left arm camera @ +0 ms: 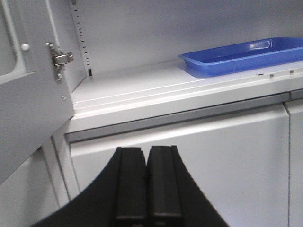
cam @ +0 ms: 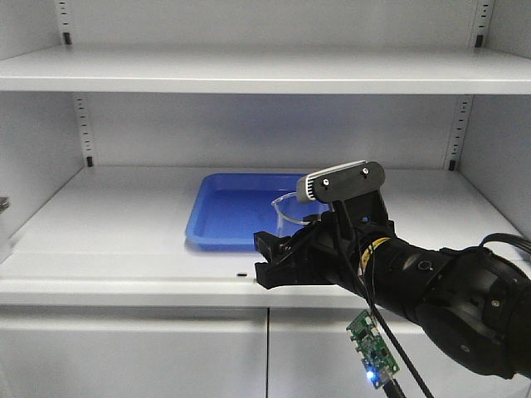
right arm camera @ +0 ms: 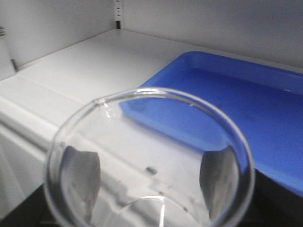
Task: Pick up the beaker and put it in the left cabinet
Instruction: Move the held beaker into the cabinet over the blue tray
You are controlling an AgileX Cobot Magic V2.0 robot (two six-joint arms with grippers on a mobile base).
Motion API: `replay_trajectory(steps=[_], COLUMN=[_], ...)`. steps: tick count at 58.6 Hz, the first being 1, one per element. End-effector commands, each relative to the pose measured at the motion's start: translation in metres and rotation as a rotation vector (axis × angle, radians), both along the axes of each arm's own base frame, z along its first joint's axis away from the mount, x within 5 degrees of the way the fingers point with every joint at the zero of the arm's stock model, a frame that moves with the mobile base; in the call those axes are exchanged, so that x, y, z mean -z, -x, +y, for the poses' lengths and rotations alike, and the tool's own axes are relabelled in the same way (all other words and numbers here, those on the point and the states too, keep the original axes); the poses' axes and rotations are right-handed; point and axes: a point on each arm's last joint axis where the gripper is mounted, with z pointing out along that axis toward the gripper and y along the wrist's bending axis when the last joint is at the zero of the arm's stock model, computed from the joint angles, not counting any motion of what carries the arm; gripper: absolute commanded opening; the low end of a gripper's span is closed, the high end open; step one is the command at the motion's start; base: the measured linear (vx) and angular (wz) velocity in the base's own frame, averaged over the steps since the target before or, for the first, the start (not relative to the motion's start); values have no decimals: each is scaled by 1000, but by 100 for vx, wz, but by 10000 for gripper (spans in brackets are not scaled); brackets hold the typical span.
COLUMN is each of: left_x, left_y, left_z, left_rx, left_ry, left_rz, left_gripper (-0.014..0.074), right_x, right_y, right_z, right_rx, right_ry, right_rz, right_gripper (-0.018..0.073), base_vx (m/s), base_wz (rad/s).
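Observation:
The beaker (cam: 289,215) is a clear glass cylinder held at the front edge of the white shelf (cam: 116,228) of the left cabinet, just in front of the blue tray (cam: 236,207). My right gripper (cam: 274,259) is shut on it. In the right wrist view the beaker (right arm camera: 142,101) fills the lower frame, its rim and spout facing the camera, and the dark fingers (right arm camera: 81,182) press on both sides behind the glass. My left gripper (left arm camera: 146,150) is shut with nothing in it, low in front of the cupboard doors under the shelf. The cabinet's door (left arm camera: 28,99) stands open at the left.
The blue tray (right arm camera: 246,104) lies on the middle of the shelf. Another shelf (cam: 249,70) spans above. A metallic object (cam: 3,224) shows at the shelf's far left edge. White doors (left arm camera: 189,142) close the space below. A small circuit board (cam: 371,348) hangs under my right arm.

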Motion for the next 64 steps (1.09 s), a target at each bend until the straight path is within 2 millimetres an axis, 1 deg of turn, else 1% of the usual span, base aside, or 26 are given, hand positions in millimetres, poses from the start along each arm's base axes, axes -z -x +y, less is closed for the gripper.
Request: replay_trajectory(steps=[1, 33, 64], left_x=[-2, -2, -2], left_y=[1, 1, 1], left_z=[0, 0, 0], left_rx=[4, 4, 4], left_ry=[15, 15, 15], left_rz=[-76, -76, -76], left_gripper=[1, 1, 1], right_x=[-32, -32, -32], right_y=[6, 6, 6], right_z=[-2, -2, -2], right_rx=[-23, -23, -23], right_ry=[-81, -81, -81], right_rz=[-121, -121, -121], right_gripper=[-9, -9, -9], base_vx=[29, 26, 11], base_wz=[-15, -12, -1])
